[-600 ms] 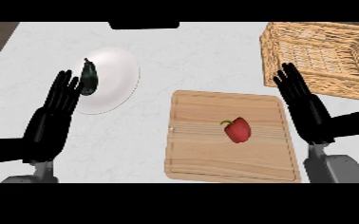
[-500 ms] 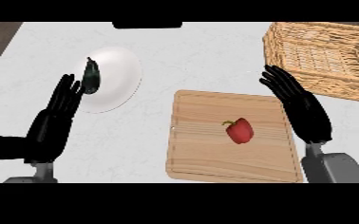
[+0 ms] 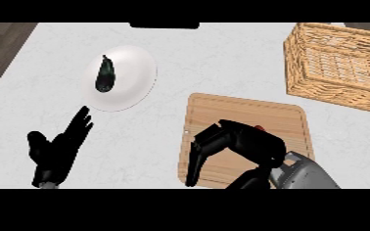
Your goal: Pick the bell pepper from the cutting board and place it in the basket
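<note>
Your right hand (image 3: pixel 239 144) sits low over the cutting board (image 3: pixel 217 112), palm down, fingers curved downward and thumb apart from them. Only a sliver of red, the bell pepper (image 3: pixel 259 127), shows on the board just past the far edge of that hand; the rest is hidden under it. You cannot tell from here whether any finger touches it, and nothing shows that the hand has hold of it.

To do this grasp well, settle the palm over the pepper so the fingers come down on one side and the thumb on the other, then close round its widest part. It is rounded and smooth, so it will likely roll across the board if you nudge it from one side only. Lift only once it is enclosed.

The basket (image 3: pixel 329 63) stands beyond the board's far right corner, close by but not touching it. Its wall is tall, so raise the pepper well above the rim before crossing over.

Your left hand (image 3: pixel 57 149) rests well left of the board, fingers straight, holding nothing. The plate (image 3: pixel 133 76) with a dark vegetable (image 3: pixel 105 74) lies beyond it.
</note>
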